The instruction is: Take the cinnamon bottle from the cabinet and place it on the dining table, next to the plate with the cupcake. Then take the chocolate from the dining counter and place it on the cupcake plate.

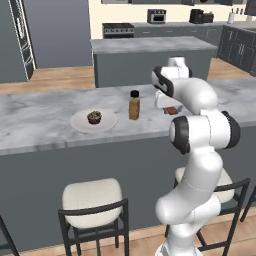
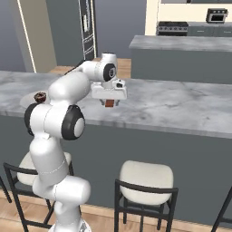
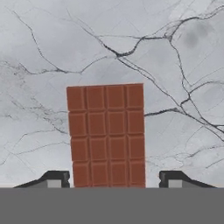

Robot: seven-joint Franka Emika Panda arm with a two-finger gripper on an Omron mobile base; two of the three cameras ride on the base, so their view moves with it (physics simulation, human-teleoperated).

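The brown chocolate bar (image 3: 106,135) lies flat on the marble dining counter (image 3: 175,52), between my two fingertips (image 3: 54,178), which stand wide apart on either side of it without touching. My gripper (image 1: 169,107) is open and hangs low over the chocolate (image 1: 172,110), right of the cinnamon bottle (image 1: 134,105). That amber, black-capped bottle stands upright beside the white plate (image 1: 80,123) with the dark cupcake (image 1: 94,117). From the right side, the gripper (image 2: 108,100) hovers just over the chocolate (image 2: 109,104), with the cupcake (image 2: 41,96) far to the left.
Cream-seated stools (image 1: 92,197) (image 2: 146,177) stand along the counter's near side. A second grey island (image 1: 150,52) lies beyond the counter, with a stove (image 1: 118,30) and dark cabinets (image 1: 240,47) against the back wall.
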